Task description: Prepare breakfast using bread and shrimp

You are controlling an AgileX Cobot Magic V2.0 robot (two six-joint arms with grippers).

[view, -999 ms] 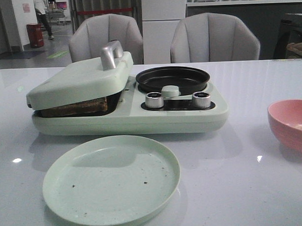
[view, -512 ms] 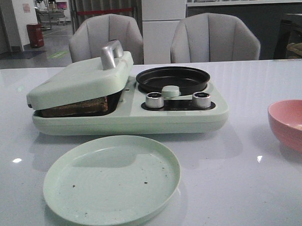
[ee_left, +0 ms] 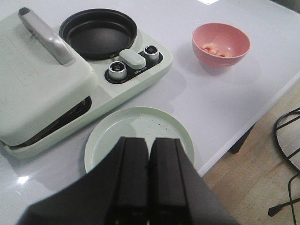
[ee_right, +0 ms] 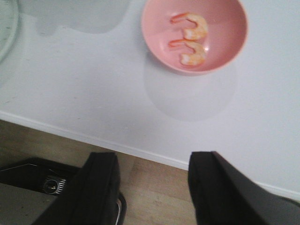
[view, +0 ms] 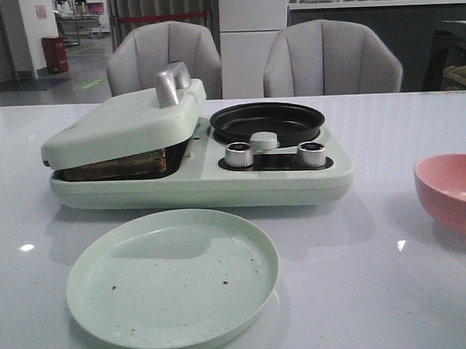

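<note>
The left pincer [ee_left: 149,185] fills the bottom centre of the left wrist view, its two dark fingers nearly closed with a small gap between them. It hangs above the near edge of the bench [ee_left: 234,98], over the pale green plate [ee_left: 138,140]. The right pincer [ee_right: 152,187], at the bottom of the right wrist view, stands wide apart and empty, out past the bench edge with floor beneath it.

In the upper middle of that view sits the pink bowl [ee_right: 154,42], and in it lie two shrimp [ee_right: 192,40], curled and pale orange. They look light, soft and probably slick, so a gentle pinch across the thick middle of the curl should hold better than one at the thin tail.

In the front view, left of centre, the bread [view: 118,165] shows only as a dark brown edge under the nearly closed lid [view: 120,125] of the green breakfast maker [view: 279,184]. It is likely light, stiff and crumbly if toasted. The lid must come up first, by its silver handle [view: 171,83]; then the slice is best taken by one edge.
</note>
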